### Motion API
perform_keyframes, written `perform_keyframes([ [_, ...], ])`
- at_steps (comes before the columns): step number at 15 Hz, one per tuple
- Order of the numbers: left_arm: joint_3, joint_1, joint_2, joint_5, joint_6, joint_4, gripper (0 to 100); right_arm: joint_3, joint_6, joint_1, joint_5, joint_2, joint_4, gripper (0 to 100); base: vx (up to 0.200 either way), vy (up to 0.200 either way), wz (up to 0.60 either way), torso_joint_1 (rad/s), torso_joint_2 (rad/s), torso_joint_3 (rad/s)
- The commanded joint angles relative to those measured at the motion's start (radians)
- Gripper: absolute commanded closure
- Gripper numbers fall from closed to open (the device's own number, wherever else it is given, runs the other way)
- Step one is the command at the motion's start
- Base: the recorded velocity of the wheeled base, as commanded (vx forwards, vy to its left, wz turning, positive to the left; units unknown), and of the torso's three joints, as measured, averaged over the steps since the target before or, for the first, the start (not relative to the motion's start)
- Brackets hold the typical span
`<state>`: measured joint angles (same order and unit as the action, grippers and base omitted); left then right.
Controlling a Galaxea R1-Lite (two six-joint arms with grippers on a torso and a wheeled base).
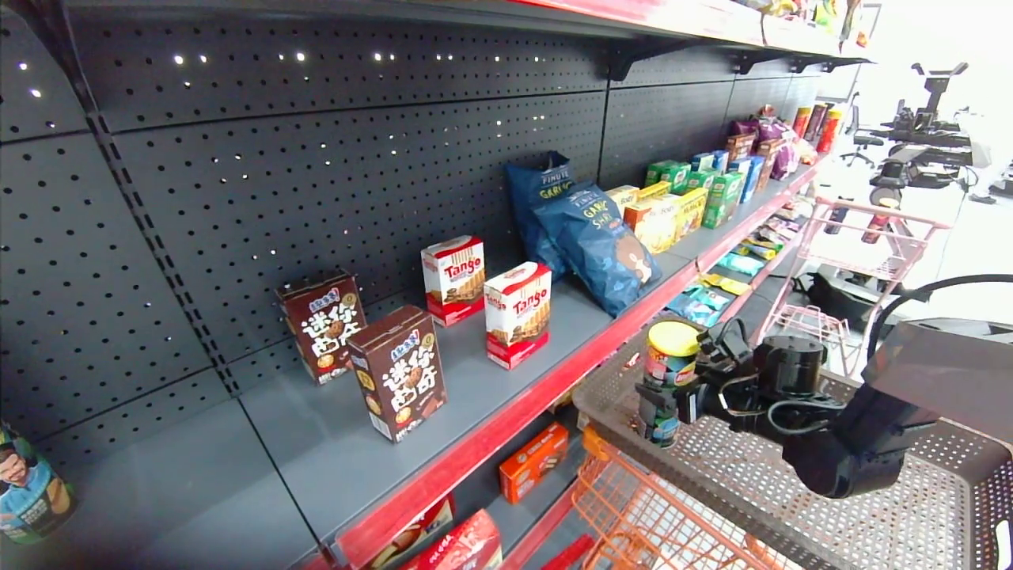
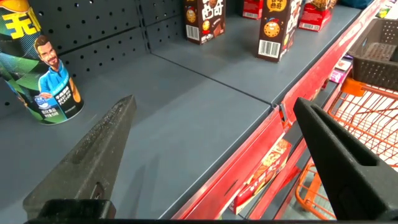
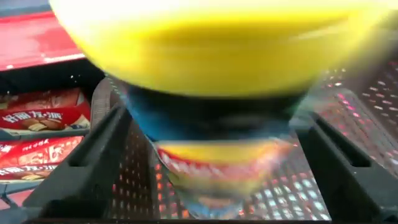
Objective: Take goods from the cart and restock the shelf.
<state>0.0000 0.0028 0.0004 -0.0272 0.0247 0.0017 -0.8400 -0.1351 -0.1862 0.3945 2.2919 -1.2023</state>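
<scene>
**A:** Where is the can, and which way does it point?

**B:** The can (image 1: pixel 670 360) is between the open fingers of the right end effector (image 1: pixel 666 400). Its long axis is vertical, yellow lid up, base down toward the cart tray (image 1: pixel 910 507) under the end effector. I cannot tell whether the base touches the tray.

**A:** Does the right wrist view add anything?

**B:** It looks down along that axis. The lid is nearest and the body narrows away between the two dark fingers (image 3: pixel 81 168), with the tray's mesh below. It also shows red packs (image 3: pixel 43 115) on a lower level beside the tray. The head view gives the upright stance and the shelf (image 1: pixel 316 451) beyond the end effector.

**A:** And the left side?

**B:** The left end effector (image 2: pixel 214 155) is spread with nothing between its fingers, low over the shelf board. A blue-green canister (image 2: pixel 40 68) stands upright just ahead, near one finger. The brown boxes (image 2: pixel 277 28) stand farther ahead.
</scene>
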Motion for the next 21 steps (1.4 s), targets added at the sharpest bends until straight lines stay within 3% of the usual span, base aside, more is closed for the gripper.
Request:
perform_keyframes([
  [1,0.0,0.0,0.0,0.0,0.0,0.0,0,-0.025,-0.004,-0.01,0.001,0.04,0.0,0,0.0,0.0,0.0,0.0,0.0,0.0],
  [5,0.0,0.0,0.0,0.0,0.0,0.0,0,-0.12,-0.014,-0.019,0.006,0.11,0.014,0,0.0,0.0,0.0,0.0,0.0,0.0],
  [6,0.0,0.0,0.0,0.0,0.0,0.0,0,-0.137,-0.015,-0.022,0.011,0.121,0.014,100,0.0,0.0,0.0,0.0,0.0,0.0],
  [11,0.0,0.0,0.0,0.0,0.0,0.0,0,-0.171,-0.014,-0.003,0.009,0.055,0.106,100,0.0,0.0,0.0,0.0,0.0,0.0],
  [14,0.0,0.0,0.0,0.0,0.0,0.0,0,-0.156,0.003,0.013,-0.013,-0.183,0.337,100,0.0,0.0,0.0,0.0,0.0,0.0],
  [17,0.0,0.0,0.0,0.0,0.0,0.0,0,-0.041,0.101,-0.003,-0.198,-0.485,0.54,100,0.0,0.0,0.0,0.0,0.0,0.0],
  [19,0.0,0.0,0.0,0.0,0.0,0.0,0,0.059,0.134,-0.021,-0.318,-0.635,0.563,100,0.0,0.0,0.0,0.0,0.0,0.0],
  [20,0.0,0.0,0.0,0.0,0.0,0.0,0,0.165,0.132,-0.044,-0.491,-0.763,0.569,100,0.0,0.0,0.0,0.0,0.0,0.0],
  [21,0.0,0.0,0.0,0.0,0.0,0.0,0,0.231,0.131,-0.049,-0.583,-0.836,0.567,100,0.0,0.0,0.0,0.0,0.0,0.0],
])
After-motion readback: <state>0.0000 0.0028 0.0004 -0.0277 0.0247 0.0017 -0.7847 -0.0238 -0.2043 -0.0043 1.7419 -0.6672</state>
